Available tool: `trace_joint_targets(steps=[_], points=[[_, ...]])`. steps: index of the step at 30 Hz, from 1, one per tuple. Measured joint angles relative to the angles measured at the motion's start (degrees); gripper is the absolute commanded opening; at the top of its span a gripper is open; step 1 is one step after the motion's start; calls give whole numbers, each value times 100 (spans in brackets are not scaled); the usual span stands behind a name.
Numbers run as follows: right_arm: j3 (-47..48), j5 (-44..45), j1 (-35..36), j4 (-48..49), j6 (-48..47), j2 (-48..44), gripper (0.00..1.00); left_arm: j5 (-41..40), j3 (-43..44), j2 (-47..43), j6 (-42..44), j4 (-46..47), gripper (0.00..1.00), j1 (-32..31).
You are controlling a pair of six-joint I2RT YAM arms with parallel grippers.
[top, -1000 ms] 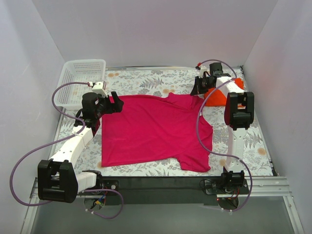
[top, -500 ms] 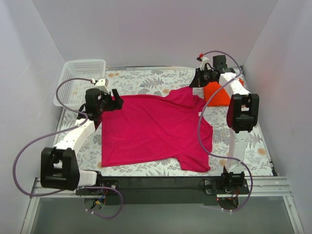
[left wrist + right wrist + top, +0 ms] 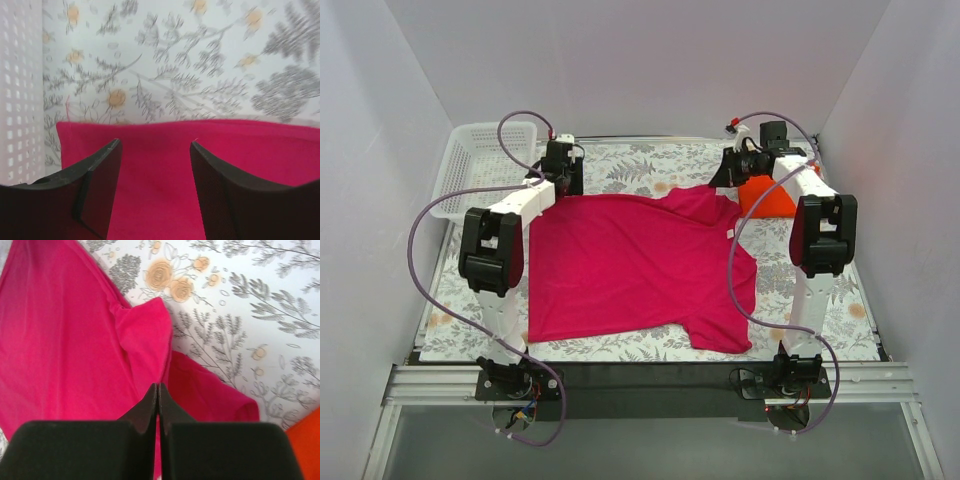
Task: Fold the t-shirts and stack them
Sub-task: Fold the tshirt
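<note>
The magenta-pink t-shirt (image 3: 640,265) lies spread flat on the flower-print table. My left gripper (image 3: 563,184) hovers over its far left corner, open. In the left wrist view both fingers straddle the pink cloth (image 3: 250,150) just inside its far edge, the left gripper (image 3: 155,142) pinching nothing. My right gripper (image 3: 726,180) is shut on a fold of the same shirt at its far right shoulder. The right wrist view shows that fold of the shirt (image 3: 145,335) rising into the right gripper (image 3: 158,385). The orange-red t-shirt (image 3: 775,198) lies folded just right of that gripper, its corner (image 3: 307,440) showing.
A white lattice basket (image 3: 485,165) stands at the far left corner, its wall (image 3: 17,90) close to my left fingers. White walls close in the table on three sides. A black rail (image 3: 640,375) runs along the near edge.
My left arm has swung from the shirt's left side to its far left corner, jaws narrowing. The right gripper, still shut, has drawn the shoulder cloth up and toward the far side.
</note>
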Motion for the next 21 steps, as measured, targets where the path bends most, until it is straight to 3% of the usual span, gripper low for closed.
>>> trace_joint_targets(steps=[10, 21], points=[[0, 321, -719, 120, 44, -11, 1, -210, 223, 323, 232, -592, 52, 74], [0, 225, -1163, 122, 39, -39, 1, 721, 1016, 555, 295, -793, 52, 282]])
